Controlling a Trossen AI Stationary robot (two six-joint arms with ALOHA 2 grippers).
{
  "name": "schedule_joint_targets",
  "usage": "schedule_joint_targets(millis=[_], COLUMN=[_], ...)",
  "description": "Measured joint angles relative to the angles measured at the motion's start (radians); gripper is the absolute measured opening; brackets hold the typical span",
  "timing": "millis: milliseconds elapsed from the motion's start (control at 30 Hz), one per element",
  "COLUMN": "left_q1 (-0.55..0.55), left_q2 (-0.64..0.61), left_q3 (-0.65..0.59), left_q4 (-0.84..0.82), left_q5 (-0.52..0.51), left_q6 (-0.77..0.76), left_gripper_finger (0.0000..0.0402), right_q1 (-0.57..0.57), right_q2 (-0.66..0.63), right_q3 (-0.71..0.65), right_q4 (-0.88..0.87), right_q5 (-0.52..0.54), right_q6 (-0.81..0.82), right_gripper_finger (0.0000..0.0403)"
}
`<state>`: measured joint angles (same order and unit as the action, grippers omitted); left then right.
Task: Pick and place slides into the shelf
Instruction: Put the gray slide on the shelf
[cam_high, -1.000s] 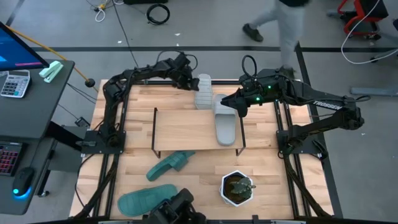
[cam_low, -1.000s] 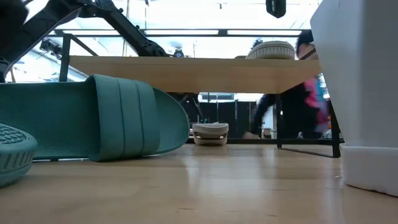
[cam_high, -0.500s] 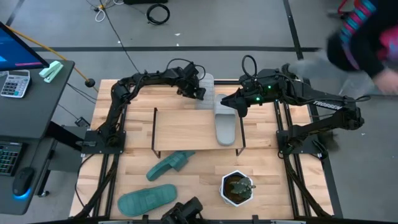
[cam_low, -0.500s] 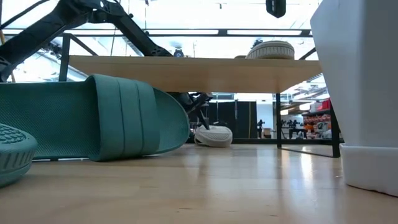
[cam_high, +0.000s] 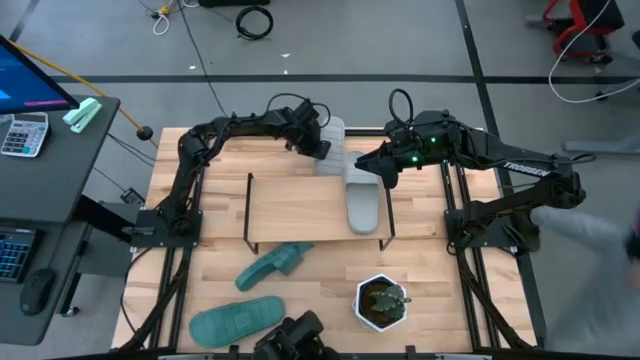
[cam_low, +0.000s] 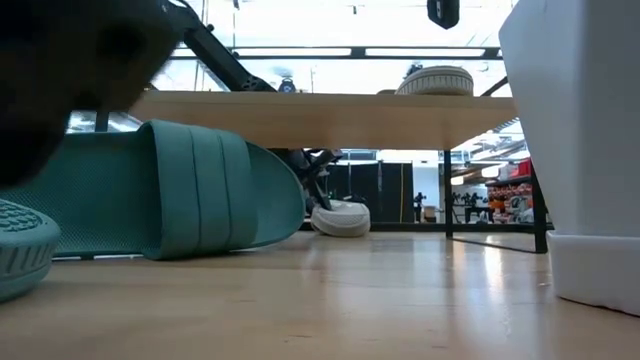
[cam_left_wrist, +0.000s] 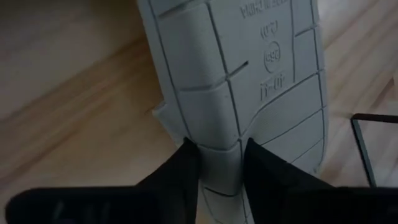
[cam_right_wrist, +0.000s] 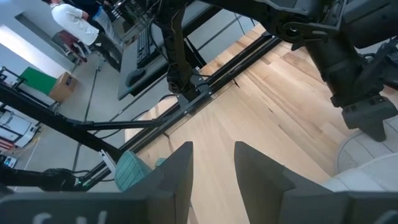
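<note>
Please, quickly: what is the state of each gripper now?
Left gripper: closed on the edge of a grey slide.
Right gripper: open, holding nothing, above the shelf.

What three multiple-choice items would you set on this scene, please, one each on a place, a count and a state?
1. Where on the shelf does the shelved grey slide lie?
A. left end
B. middle
C. right end

2. How many teal slides lie on the table?
A. one
B. two
C. four

3. What is the left claw doing?
A. hanging open above the shelf
B. gripping the other grey slide
C. holding a teal slide

Answers:
1 C: the high view shows it at the shelf's right end.
2 B: both lie in front of the shelf.
3 B: its fingers pinch the edge of the pale sole.
</note>
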<state>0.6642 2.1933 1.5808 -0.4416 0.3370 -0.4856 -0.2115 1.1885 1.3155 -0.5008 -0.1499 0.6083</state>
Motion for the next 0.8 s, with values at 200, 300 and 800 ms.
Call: schedule_joint_targets(millis=[200, 300, 800], left_q1=[0.028, 0.048, 0.048], left_q2=[-0.070, -0.123, -0.506], left_q3=[-0.001, 0.000, 0.003], left_q4=[0.039, 0.041, 0.048], left_q5=[-0.038, -0.040, -0.288], left_q6=[0.021, 0.021, 0.366], left_gripper_finger=[0.0091, 0.0089, 0.0085], right_q1=[0.000, 0.000, -0.008], right_q2=[0.000, 0.000, -0.056], right_q3=[0.000, 0.000, 0.000], right_q4=[-0.007, -0.011, -0.040], right_q5=[0.000, 0.000, -0.001], right_q6=[0.000, -0.001, -0.045], right_gripper_finger=[0.0124, 0.0124, 0.0124])
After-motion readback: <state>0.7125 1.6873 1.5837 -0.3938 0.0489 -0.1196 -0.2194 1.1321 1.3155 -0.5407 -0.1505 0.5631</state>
